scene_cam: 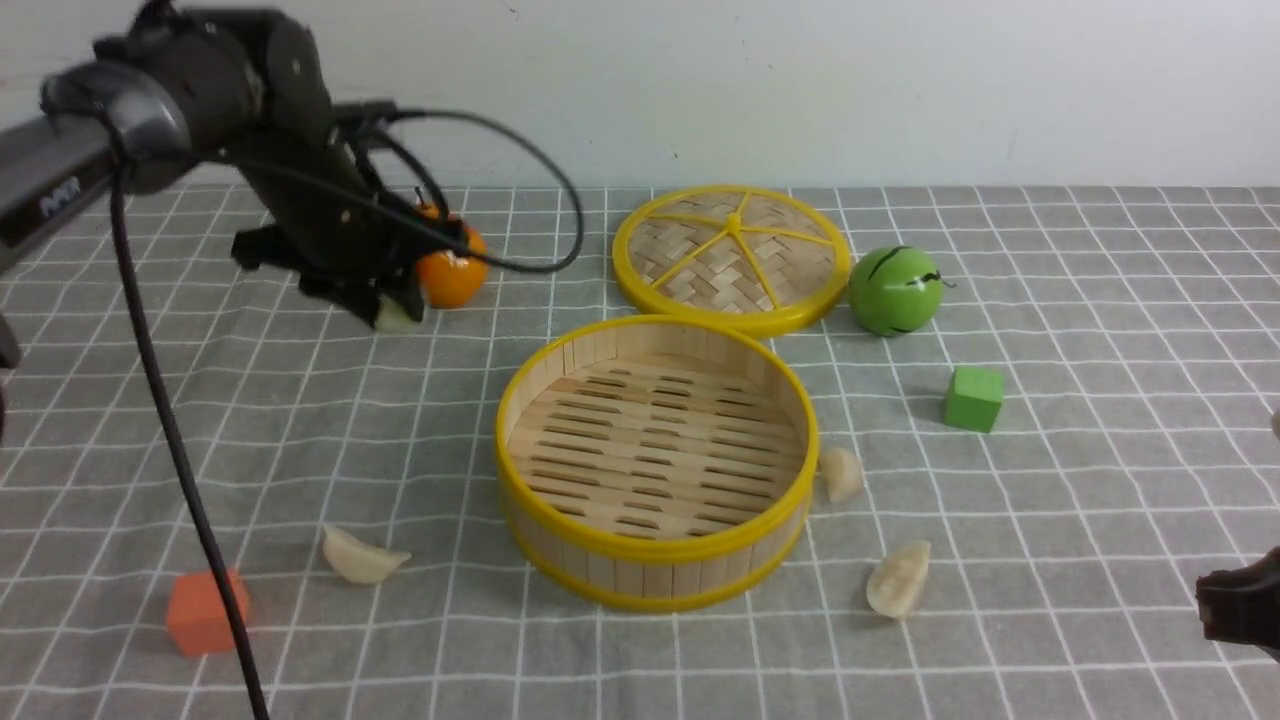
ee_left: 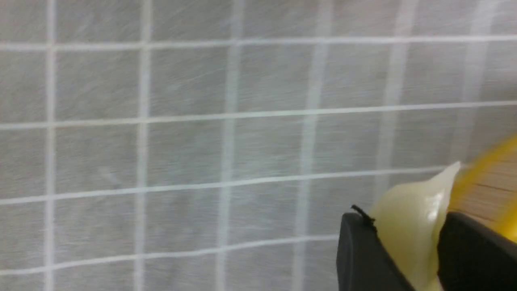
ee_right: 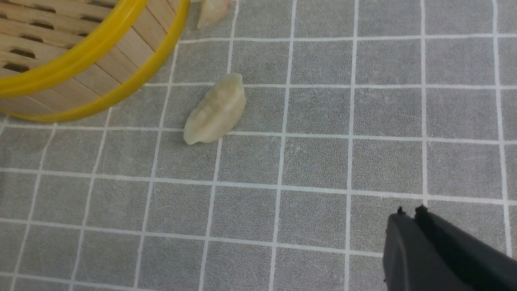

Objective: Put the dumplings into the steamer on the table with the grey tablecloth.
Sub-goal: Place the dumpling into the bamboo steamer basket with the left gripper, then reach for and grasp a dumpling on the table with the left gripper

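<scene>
My left gripper [scene_cam: 388, 306] hangs above the grey tablecloth [scene_cam: 1100, 300] at the back left, to the left of the steamer, shut on a glossy cream dumpling [scene_cam: 401, 318]. In the left wrist view, the dumpling [ee_left: 416, 202] sits pinched between the two black fingers [ee_left: 359, 250]. The empty bamboo steamer [scene_cam: 650, 548] stands mid-table. Three dumplings lie on the cloth: one at front left [scene_cam: 362, 556], one against the steamer's right side [scene_cam: 842, 473], one at front right [scene_cam: 899, 578]. My right gripper [ee_right: 410, 211] is shut and empty near the right edge, apart from the closest dumpling [ee_right: 216, 109].
The woven lid [scene_cam: 730, 255] lies behind the steamer, with a green ball [scene_cam: 895, 290] to its right. A green cube [scene_cam: 974, 398] sits right of the steamer. An orange cube [scene_cam: 205, 610] is at front left. An orange fruit [scene_cam: 452, 275] stands beside the left gripper.
</scene>
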Robot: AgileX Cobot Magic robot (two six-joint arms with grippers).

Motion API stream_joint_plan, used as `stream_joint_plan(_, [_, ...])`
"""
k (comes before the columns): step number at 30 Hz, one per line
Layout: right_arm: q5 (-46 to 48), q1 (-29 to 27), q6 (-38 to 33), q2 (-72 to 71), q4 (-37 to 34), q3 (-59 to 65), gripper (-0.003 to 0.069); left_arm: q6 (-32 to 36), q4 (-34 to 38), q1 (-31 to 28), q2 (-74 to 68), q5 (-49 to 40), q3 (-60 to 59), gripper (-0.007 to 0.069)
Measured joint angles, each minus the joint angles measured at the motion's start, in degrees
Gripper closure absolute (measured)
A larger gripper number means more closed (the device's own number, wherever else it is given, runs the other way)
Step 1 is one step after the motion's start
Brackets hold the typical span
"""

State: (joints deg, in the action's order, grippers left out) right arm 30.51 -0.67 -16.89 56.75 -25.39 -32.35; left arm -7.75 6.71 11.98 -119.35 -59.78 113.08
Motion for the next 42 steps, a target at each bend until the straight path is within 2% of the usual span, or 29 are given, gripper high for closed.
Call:
stream_joint_plan(2, [0.0, 0.0, 0.0, 0.0, -0.3, 0.0, 0.0627, 0.1, 2.8, 3.6, 2.4, 0.0, 0.1, 0.0391])
stream_joint_plan(3, [0.0, 0.0, 0.0, 0.0, -0.3, 0.0, 0.0627, 0.1, 3.0, 3.6, 2.4, 0.0, 0.1, 0.0391])
stream_joint_plan(5, [0.0, 0.0, 0.0, 0.0, -1.1, 0.0, 0.0627, -1.3, 4.8, 8.4, 2.0, 0.6, -0.1, 0.0391])
stream_joint_plan(10, [-0.1, 0.0, 0.0, 0.0, -2.1, 0.0, 0.0626, -3.2, 4.6, 11.5, -4.7, 4.8, -0.9, 0.0384])
stream_joint_plan(12, [-0.1, 0.0, -0.2, 0.0, -2.5, 0.0, 0.0626, -4.9, 4.2, 11.6, -6.9, 6.4, -1.1, 0.0354])
stream_joint_plan(13, [-0.1, 0.0, -0.2, 0.0, -2.7, 0.0, 0.0623, -7.1, 3.1, 11.6, -8.7, 7.7, -1.1, 0.0301])
stream_joint_plan(14, [-0.1, 0.0, -0.2, 0.0, -2.7, 0.0, 0.0623, -7.5, 2.9, 11.6, -8.7, 7.9, -1.1, 0.0294])
stream_joint_plan(16, [-0.1, 0.0, -0.2, 0.0, -2.9, 0.0, 0.0618, -10.8, 1.2, 11.4, -10.2, 9.0, -1.1, 0.0205])
stream_joint_plan(20, [-0.1, 0.0, -0.3, 0.0, -3.3, 0.0, 0.0617, -11.4, 1.6, 11.5, -9.8, 6.7, -0.4, 0.0134])
stream_joint_plan(25, [-0.1, 0.0, -0.8, 0.0, -3.6, 0.0, 0.0614, -9.5, -0.5, 12.7, -2.2, 0.6, 1.2, 0.0141])
stream_joint_plan(28, [-0.1, 0.0, -1.1, 0.0, -4.0, 0.0, 0.0610, -9.1, -4.9, 13.0, 6.7, -5.1, 0.9, 0.0173])
stream_joint_plan(32, [-0.1, 0.0, -1.1, 0.8, -5.1, 0.0, 0.0607, -10.8, -10.0, 12.8, 17.3, -9.0, -9.7, 0.0207])
stream_joint_plan(34, [0.0, 0.0, -1.1, 1.2, -5.5, 0.0, 0.0608, -12.7, -10.7, 12.8, 20.3, -6.0, -18.4, 0.0214])
stream_joint_plan(37, [0.2, 0.0, -1.1, 1.7, -5.8, 0.0, 0.0604, -18.6, -11.0, 12.8, 22.9, 5.9, -34.8, 0.0219])
stream_joint_plan(38, [0.3, 0.0, -1.1, 1.7, -6.4, 0.0, 0.0601, -24.5, -11.6, 12.8, 23.4, 14.6, -43.5, 0.0220])
stream_joint_plan(39, [0.3, 0.0, -1.1, 1.7, -6.4, 0.0, 0.0601, -25.3, -11.7, 12.8, 23.4, 15.5, -43.5, 0.0220])
stream_joint_plan(42, [1.0, 0.0, -2.2, 1.7, -7.6, 0.0, 0.0599, -36.9, -15.9, 12.8, 23.3, 26.0, -52.5, 0.0220])
